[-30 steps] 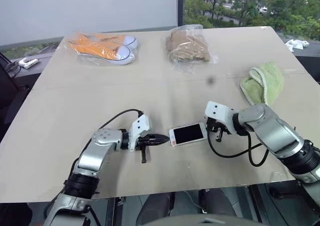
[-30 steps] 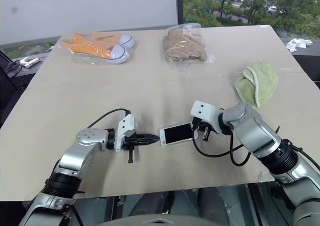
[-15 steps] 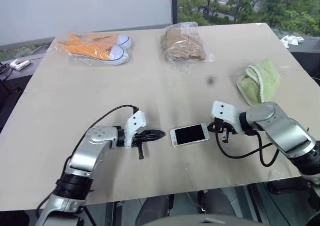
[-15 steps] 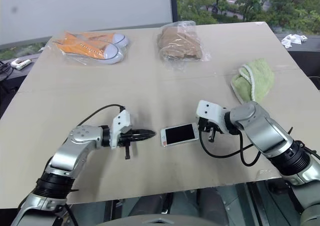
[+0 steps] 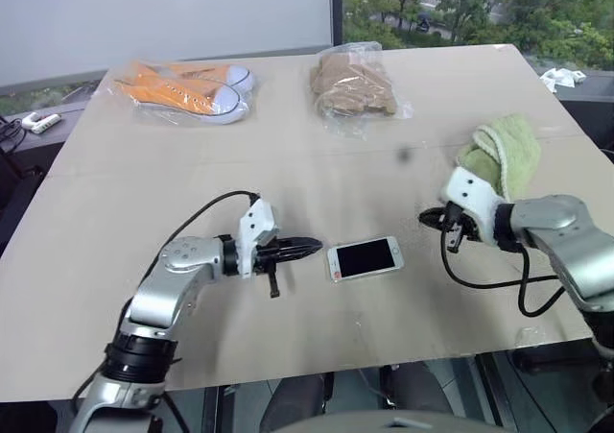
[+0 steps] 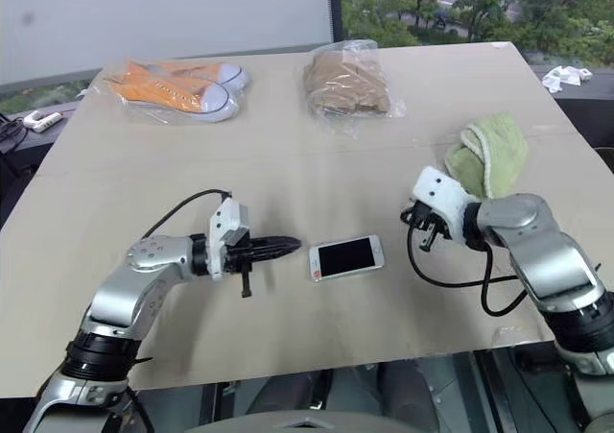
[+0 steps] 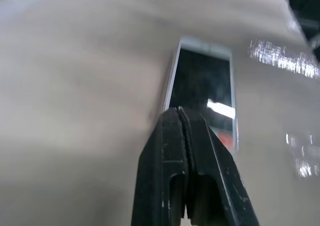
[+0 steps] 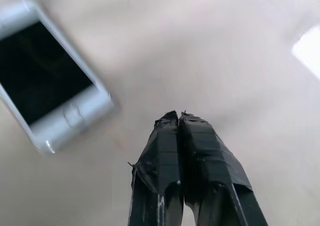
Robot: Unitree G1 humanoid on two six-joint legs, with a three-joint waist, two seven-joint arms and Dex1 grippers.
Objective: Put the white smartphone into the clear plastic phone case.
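The white smartphone (image 5: 365, 258) lies flat, screen up, near the front middle of the beige table (image 5: 288, 174); it also appears in the left wrist view (image 7: 205, 80) and the right wrist view (image 8: 45, 80). My left gripper (image 5: 312, 248) is shut and empty, pointing at the phone's left end with a small gap between them. My right gripper (image 5: 428, 220) is shut and empty, raised off the table to the right of the phone and pointing toward it. I cannot make out the clear plastic phone case.
At the back of the table lie orange shoes in a clear bag (image 5: 187, 89) and brown cloth in a clear bag (image 5: 353, 85). A green towel (image 5: 501, 155) lies behind my right gripper. The table's front edge runs just below both arms.
Both grippers have drawn back from the phone's ends and risen. The right one swung well away to the right. The phone stays where it was.
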